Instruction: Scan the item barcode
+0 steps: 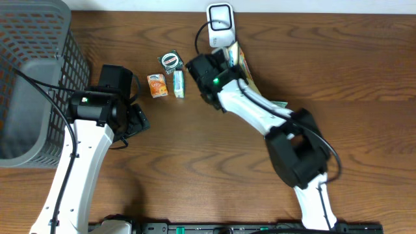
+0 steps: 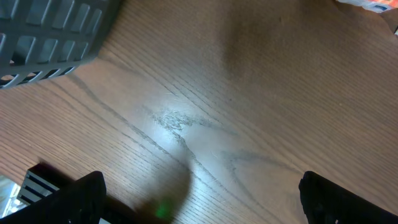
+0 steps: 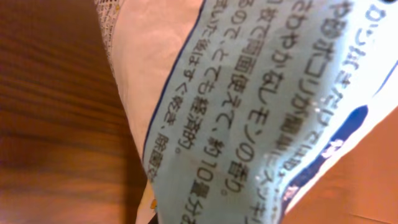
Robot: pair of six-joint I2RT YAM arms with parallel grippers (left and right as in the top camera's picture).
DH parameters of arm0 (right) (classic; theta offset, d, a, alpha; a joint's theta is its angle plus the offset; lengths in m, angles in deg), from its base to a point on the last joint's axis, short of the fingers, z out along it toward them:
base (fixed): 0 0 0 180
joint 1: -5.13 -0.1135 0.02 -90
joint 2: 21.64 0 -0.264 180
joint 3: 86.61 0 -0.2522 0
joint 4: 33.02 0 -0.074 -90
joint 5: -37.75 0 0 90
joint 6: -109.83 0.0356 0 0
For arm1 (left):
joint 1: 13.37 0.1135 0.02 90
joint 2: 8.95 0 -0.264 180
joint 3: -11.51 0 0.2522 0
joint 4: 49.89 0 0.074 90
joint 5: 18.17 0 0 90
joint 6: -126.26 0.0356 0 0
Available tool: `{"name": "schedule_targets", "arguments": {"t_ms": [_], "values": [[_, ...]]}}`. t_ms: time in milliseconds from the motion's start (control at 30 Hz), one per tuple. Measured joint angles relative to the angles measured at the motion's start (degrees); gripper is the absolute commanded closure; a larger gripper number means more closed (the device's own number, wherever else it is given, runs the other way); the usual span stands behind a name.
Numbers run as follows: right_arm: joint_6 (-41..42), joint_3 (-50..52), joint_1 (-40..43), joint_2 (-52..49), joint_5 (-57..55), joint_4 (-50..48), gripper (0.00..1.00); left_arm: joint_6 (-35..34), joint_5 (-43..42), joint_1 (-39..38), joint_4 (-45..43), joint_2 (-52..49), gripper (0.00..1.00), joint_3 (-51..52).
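- One brown wooden table (image 1: pixel 195 182).
- One grey plastic mesh basket (image 1: pixel 39 39), at the table's left end.
- One white barcode scanner (image 1: pixel 220 19).
- One flat white-and-pale-blue plastic packet (image 3: pixel 249 93) printed with Japanese text.
- Three small items lying loose on the table: one square dark packet with a round white label (image 1: pixel 170 60), one small orange packet (image 1: pixel 156 85), one narrow green-and-white box (image 1: pixel 179 83).
- Two white-and-black robot arms: left arm (image 1: pixel 84 156), right arm (image 1: pixel 257 110).
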Motion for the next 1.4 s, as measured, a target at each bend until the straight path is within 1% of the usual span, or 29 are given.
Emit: {"name": "schedule_targets", "arguments": {"t_ms": [100, 133, 200, 233, 267, 333, 400, 433, 567, 700, 833, 1033, 1067, 1133, 1267, 1400], "values": [[-2.01, 0.0, -0.33, -4.04, -7.21, 0.2, 0.96, 0.0, 0.0, 0.0, 0.02, 0.0, 0.02, 0.0], [-2.6, 0.0, -0.42, -5.01, -8.98, 0.7, 0.92, 0.0, 0.0, 0.0, 0.0, 0.0, 0.02, 0.0], [-3.5, 0.04, -0.79, -6.32, -10.97, 1.53, 0.89, 0.0, 0.0, 0.0, 0.0, 0.0, 0.02, 0.0], [-3.8, 0.04, -1.14, -6.67, -11.32, 1.95, 0.85, 0.0, 0.0, 0.0, 0.0, 0.0, 0.02, 0.0], [-3.96, 0.04, -1.62, -6.78, -11.28, 2.29, 0.78, 0.0, 0.0, 0.0, 0.02, 0.0, 0.02, 0.0], [-4.35, 0.04, -2.67, -6.73, -10.62, 2.51, 0.57, 0.0, 0.0, 0.0, 0.0, 0.0, 0.02, 0.0], [-4.48, 0.02, -4.33, -6.71, -8.81, 2.8, 0.43, 0.0, 0.0, 0.0, 0.0, 0.0, 0.02, 0.0], [-4.79, 0.02, -5.14, -6.71, -7.45, 3.23, 0.4, 0.0, 0.0, 0.0, 0.0, 0.0, 0.02, 0.0], [-2.97, -0.13, -7.74, -5.99, -1.25, 6.91, 0.4, 0.0, 0.0, 0.0, 0.0, 0.0, 0.02, 0.0], [1.62, -2.58, -7.1, -3.17, 7.87, 13.51, 0.39, 0.0, 0.0, 0.0, 0.0, 0.0, 0.02, 0.0], [3.91, -7.06, -2.47, 1.95, 17.7, 17.62, 0.36, 0.0, 0.0, 0.0, 0.0, 0.0, 0.02, 0.0], [5.27, -9.7, 8.7, 10.86, 31.65, 17.97, 0.37, 0.0, 0.0, 0.0, 0.0, 0.0, 0.02, 0.0], [5.4, -9.84, 10.62, 11.69, 34.51, 17.94, 0.39, 0.0, 0.0, 0.0, 0.0, 0.0, 0.02, 0.0], [5.42, -9.86, 13.49, 12.04, 40.61, 17.94, 0.39, 0.0, 0.0, 0.0, 0.0, 0.0, 0.02, 0.0], [5.33, -9.86, 16.61, 10.32, 49.96, 17.92, 0.38, 0.0, 0.0, 0.0, 0.02, 0.0, 0.03, 0.0], [4.52, -9.86, 17.18, 7.13, 54.9, 17.7, 0.31, 0.0, 0.0, 0.0, 0.0, 0.0, 0.02, 0.0]]}}
